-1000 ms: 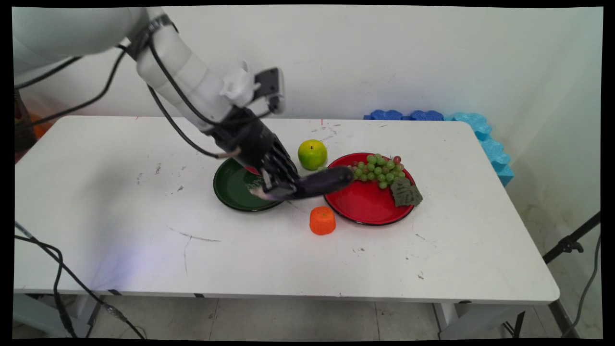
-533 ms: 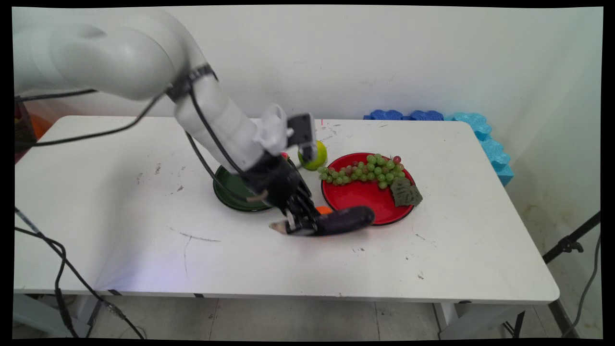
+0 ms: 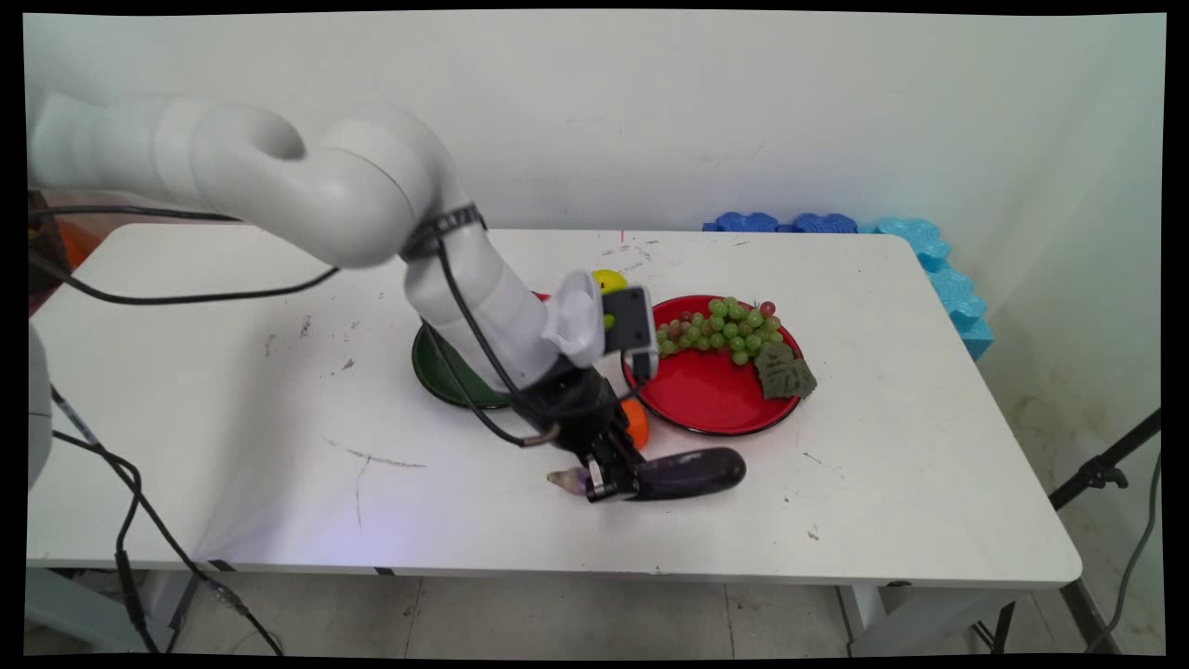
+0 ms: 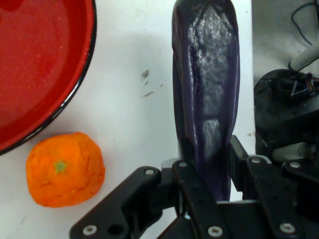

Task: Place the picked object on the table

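**Tool grips a purple eggplant low on the counter**

The black tool (image 3: 606, 476) is closed tight on a dark purple eggplant (image 3: 687, 472), with one finger on each side near its stem end. The eggplant lies flat on the white counter (image 3: 232, 390), or just above it; I cannot tell if it touches. Its fat end points to 3 o'clock. An orange fruit (image 4: 65, 169) sits near the tool at 12 o'clock, and the arm hides most of it in the main view. A red plate (image 3: 715, 390) holds green grapes (image 3: 725, 327) and a leaf (image 3: 785, 372). The arm covers much of a green plate (image 3: 437, 372) and a yellow-green fruit (image 3: 608, 279)
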You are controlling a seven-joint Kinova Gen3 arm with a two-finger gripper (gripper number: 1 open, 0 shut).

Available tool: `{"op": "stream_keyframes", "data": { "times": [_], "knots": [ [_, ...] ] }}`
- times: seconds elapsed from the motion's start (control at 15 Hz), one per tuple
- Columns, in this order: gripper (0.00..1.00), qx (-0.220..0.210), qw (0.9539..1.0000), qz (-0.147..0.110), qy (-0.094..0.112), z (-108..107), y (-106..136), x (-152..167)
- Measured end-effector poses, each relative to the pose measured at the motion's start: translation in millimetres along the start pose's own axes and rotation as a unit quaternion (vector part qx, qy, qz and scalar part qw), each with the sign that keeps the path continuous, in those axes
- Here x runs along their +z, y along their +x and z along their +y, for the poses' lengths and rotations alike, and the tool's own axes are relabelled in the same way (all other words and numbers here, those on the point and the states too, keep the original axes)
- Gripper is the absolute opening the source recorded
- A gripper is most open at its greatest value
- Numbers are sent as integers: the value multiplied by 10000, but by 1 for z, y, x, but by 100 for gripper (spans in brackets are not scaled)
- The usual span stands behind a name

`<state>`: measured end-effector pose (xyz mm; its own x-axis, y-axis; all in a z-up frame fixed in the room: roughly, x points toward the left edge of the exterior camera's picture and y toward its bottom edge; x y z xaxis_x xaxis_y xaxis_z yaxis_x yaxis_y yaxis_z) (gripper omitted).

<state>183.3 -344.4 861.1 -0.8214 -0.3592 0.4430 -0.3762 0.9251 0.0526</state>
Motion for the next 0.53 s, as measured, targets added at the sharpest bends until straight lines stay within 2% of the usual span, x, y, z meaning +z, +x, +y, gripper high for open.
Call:
{"op": "stream_keyframes", "data": {
  "times": [0.53],
  "knots": [
    [0,56,9997,-212,59,0,1,37]
  ]
}}
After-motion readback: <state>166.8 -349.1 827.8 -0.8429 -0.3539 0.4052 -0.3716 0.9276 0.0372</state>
